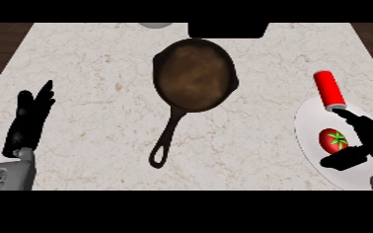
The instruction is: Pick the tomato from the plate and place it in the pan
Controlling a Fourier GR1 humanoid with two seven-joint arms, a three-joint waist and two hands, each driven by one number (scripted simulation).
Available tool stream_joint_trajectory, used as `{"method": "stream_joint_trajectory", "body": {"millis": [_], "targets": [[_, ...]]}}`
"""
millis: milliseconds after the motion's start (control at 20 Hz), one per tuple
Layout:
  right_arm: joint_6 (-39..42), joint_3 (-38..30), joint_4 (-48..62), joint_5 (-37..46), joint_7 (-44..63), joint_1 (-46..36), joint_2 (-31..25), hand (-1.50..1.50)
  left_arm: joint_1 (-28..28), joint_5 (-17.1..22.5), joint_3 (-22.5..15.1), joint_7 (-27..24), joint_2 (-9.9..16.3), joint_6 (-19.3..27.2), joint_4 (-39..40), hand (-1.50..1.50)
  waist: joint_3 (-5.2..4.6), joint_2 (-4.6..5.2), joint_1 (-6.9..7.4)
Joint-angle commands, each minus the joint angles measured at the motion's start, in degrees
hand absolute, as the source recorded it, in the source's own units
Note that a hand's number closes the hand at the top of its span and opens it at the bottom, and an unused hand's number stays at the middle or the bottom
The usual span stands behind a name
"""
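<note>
Black and relaxed, the left hand rests upright at the bench's edge. Far to its right lies the dark round iron pan, long axis steep, handle pointing down-left. The right hand brackets, fingers uncurled, the round red tomato, stem upward, on the white plate; close squarely across it before lifting.

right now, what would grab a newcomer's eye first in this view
The dark pan dominates the middle of the marble counter, its long handle pointing toward the near edge. At the right edge, the bright red tomato sits on a white plate, with the right hand curling around it, not yet closed, and a red cylinder just beyond. The left hand rests open at the left edge, fingers up.
</note>
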Motion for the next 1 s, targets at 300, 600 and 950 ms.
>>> {"method": "stream_joint_trajectory", "body": {"millis": [300,600,950], "targets": [[-6.64,1.94,4.42,11.32,-8.21,-0.43,-0.62,1.50,2.06,-1.24,0.57,-1.17,-1.56,0.04,-0.94,0.00,0.02,0.00,0.09],[-3.60,-0.17,5.53,9.91,-14.40,-2.66,-3.03,1.50,2.66,-1.25,0.92,0.88,-0.63,-2.06,-3.82,0.00,0.02,-0.01,0.17],[-4.48,12.15,3.60,15.77,-32.96,-4.62,-7.61,1.50,0.26,-1.11,2.23,-1.20,-0.07,-1.52,0.87,0.00,0.03,0.13,0.39]]}}
